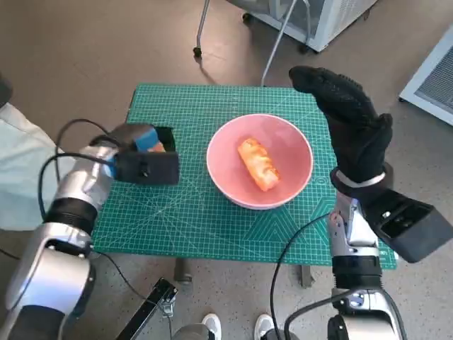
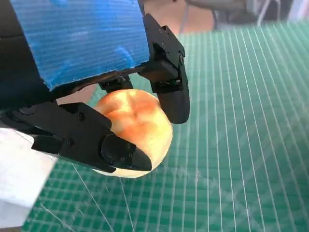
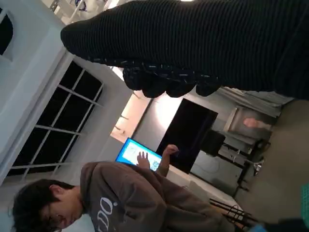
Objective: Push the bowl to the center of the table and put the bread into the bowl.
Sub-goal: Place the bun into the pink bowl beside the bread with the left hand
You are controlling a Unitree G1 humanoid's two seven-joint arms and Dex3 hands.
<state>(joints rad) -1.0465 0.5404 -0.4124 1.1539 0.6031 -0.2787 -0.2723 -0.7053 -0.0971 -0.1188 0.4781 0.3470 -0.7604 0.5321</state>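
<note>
Currently, one pink bowl [image 1: 260, 161] sits near the middle of the green-matted counter [image 1: 198, 212] and contains one bread piece [image 1: 257, 163]. The left hand [image 1: 145, 157] clamps a second bread piece [image 2: 135, 128] above the mat, left of the bowl. The right hand [image 1: 350, 127] hangs raised, fingers apart, holding nothing. One person [image 3: 125, 203] sits nearby.

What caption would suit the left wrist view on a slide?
Left hand grips a round orange-and-cream bread roll between its black fingers above the green cutting mat.
</note>
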